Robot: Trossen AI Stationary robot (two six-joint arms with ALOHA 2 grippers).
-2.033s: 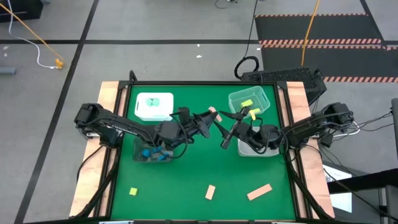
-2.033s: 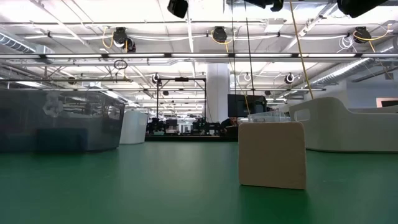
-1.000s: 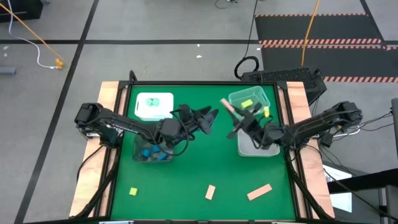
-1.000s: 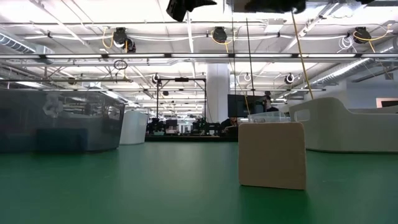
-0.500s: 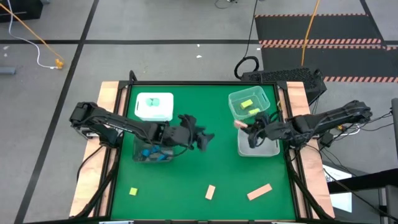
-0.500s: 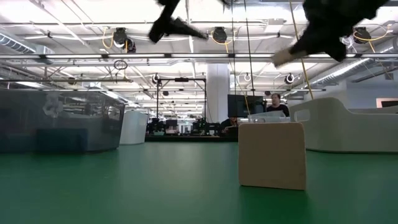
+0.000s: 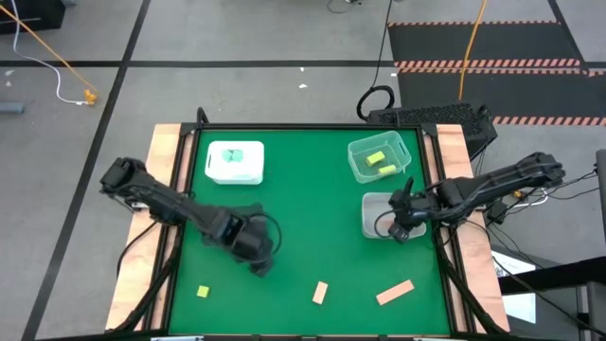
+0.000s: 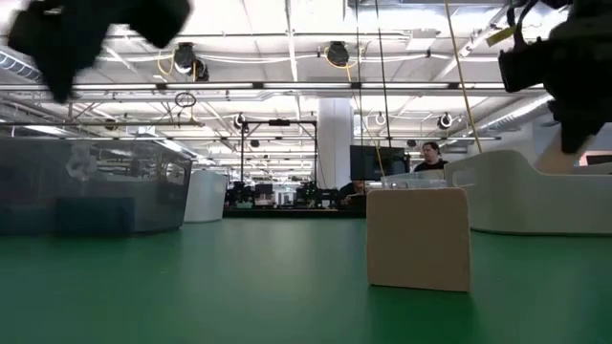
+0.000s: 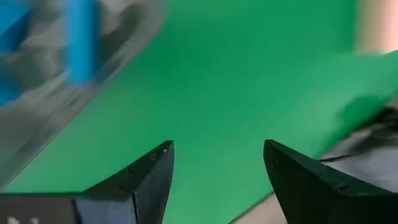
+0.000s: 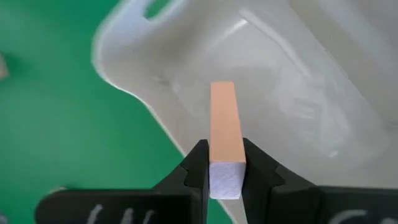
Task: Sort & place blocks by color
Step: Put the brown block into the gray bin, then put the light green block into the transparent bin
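My right gripper [image 7: 397, 225] is shut on a tan-peach bar [image 10: 224, 121] over the grey tray [image 7: 372, 216] at the table's right. My left gripper [image 7: 259, 263] is open and empty above the green mat left of centre; in the left wrist view [image 9: 217, 171] its fingers frame bare mat. Blue blocks lie in a clear tray [image 9: 118, 56] beside it. A yellow-green cube [image 7: 203, 292], a tan block [image 7: 320, 292] and a tan bar [image 7: 395, 293] lie flat near the table's near edge. My right gripper pinches the tan-peach bar between its two fingers, on the two long sides near the bar's near end [image 10: 224, 163]. The bar runs on along the fingers and juts out past their tips over the inside of the grey tray [image 10: 298, 93].
A white tray [image 7: 235, 163] with a teal block stands at the far left. A clear tray [image 7: 379, 156] with yellow-green blocks stands at the far right. In the low view a tan block [image 8: 418, 237] stands close in front, and a person [image 8: 430, 153] shows in the room behind.
My right gripper has carried the tan-peach bar from the table's far middle toward the right and near edges, down over the grey tray. My left gripper has swung from the table's middle toward the near and left edges, past the tray of blue blocks.
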